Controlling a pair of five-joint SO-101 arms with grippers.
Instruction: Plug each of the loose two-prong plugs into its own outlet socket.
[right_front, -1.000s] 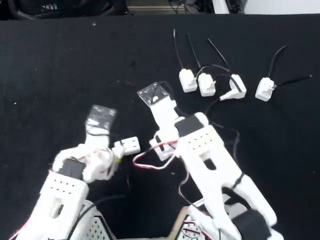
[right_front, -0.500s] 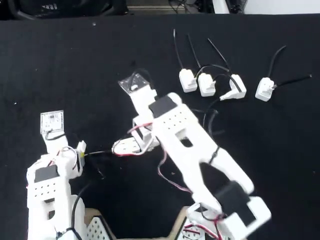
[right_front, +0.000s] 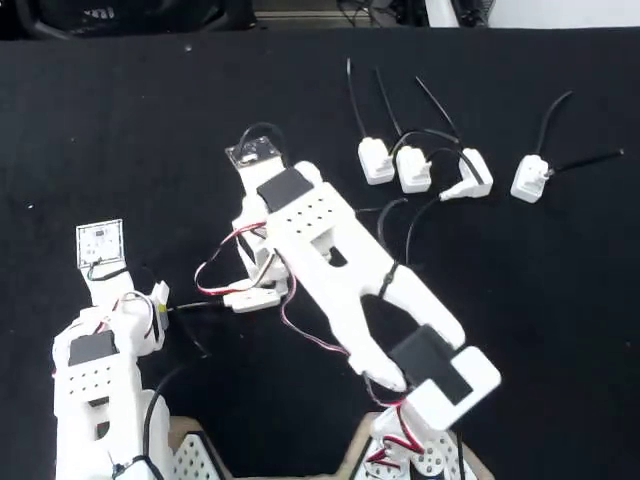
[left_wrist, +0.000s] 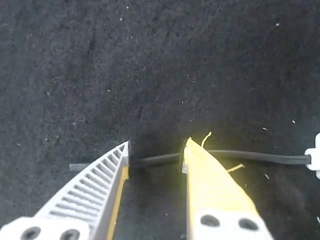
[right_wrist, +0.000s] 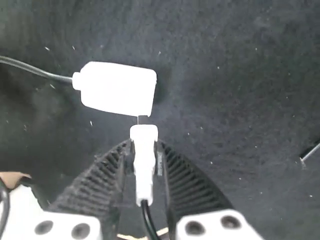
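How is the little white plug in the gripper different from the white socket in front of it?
The plug is slim; the socket is wider and blockier. The plug is clamped in the right gripper; the socket lies on the table. Both are white.

No legible text, no labels, numbers or signs

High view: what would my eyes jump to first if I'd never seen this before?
Probably the big white right arm stretched across the middle of the black table. The right gripper pinches a small white plug, prongs right at a white socket. Four more white pieces sit in a row farther back, to the right.
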